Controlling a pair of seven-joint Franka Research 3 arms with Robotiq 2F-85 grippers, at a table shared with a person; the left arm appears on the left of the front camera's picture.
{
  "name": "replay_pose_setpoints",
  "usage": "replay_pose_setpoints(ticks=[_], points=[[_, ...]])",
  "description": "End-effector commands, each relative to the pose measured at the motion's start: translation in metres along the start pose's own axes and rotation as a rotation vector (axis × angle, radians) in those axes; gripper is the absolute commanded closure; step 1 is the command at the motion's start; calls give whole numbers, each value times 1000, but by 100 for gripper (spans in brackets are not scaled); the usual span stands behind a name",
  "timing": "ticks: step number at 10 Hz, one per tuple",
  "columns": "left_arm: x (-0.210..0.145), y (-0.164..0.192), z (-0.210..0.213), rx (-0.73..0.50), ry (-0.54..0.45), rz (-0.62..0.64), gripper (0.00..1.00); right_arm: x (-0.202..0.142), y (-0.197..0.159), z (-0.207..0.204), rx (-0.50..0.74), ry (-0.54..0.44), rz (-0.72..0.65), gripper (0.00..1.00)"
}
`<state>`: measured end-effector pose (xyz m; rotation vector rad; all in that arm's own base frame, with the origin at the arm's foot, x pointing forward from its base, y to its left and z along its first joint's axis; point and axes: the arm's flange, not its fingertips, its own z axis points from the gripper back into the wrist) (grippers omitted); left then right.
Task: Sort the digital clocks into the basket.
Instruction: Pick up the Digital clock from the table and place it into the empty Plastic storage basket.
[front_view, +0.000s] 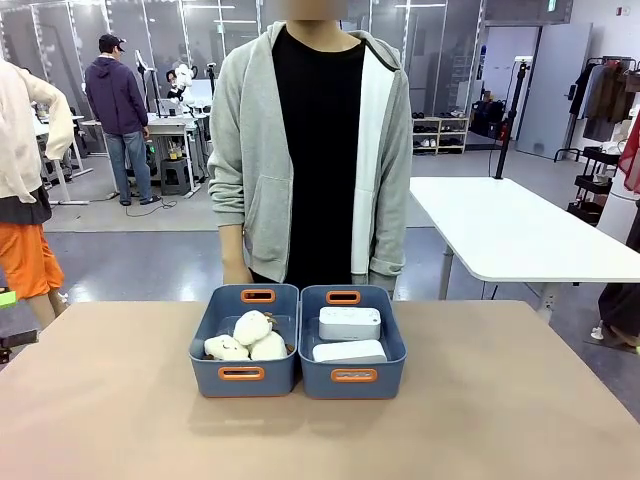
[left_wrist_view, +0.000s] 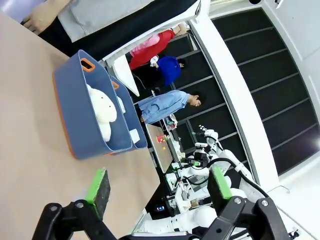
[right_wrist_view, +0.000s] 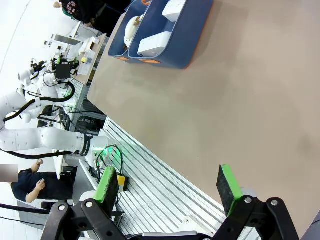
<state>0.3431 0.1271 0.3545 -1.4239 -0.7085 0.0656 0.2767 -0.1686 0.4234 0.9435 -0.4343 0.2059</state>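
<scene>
clocks: two digital clocks, far clock (front_view: 349, 322) and near clock (front_view: 349, 352), lie flat inside the right-hand basket (front_view: 390, 340) at the centre of the front view, one behind the other, with a clear gap between them; both look already sorted
other tub: the left tub (front_view: 205, 340) touches the basket and holds white plush toys (front_view: 246, 337)
handling: smooth hard white shells, stiff, probably light and somewhat slippery against pads; rounded corners give poor purchase
where to hold: across the short width, on the long flat sides, near the middle; little room between clock and basket wall
left hand: left hand (left_wrist_view: 159, 192) released, jaws wide, nothing between them, at the bottom of its wrist view above the table (front_view: 500, 420)
right hand: right hand (right_wrist_view: 168, 184) released, jaws wide, empty, well apart from the basket
person: stands just behind the tubs, at upper centre of the front view
</scene>
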Motion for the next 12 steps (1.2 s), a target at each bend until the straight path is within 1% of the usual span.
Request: replay_pose_setpoints(ticks=[1,12], points=[[3,-4,0,5,-13,-3,0,1,3,-1,2,-4,-1,0],[3,-4,0,5,-13,-3,0,1,3,-1,2,-4,-1,0]])
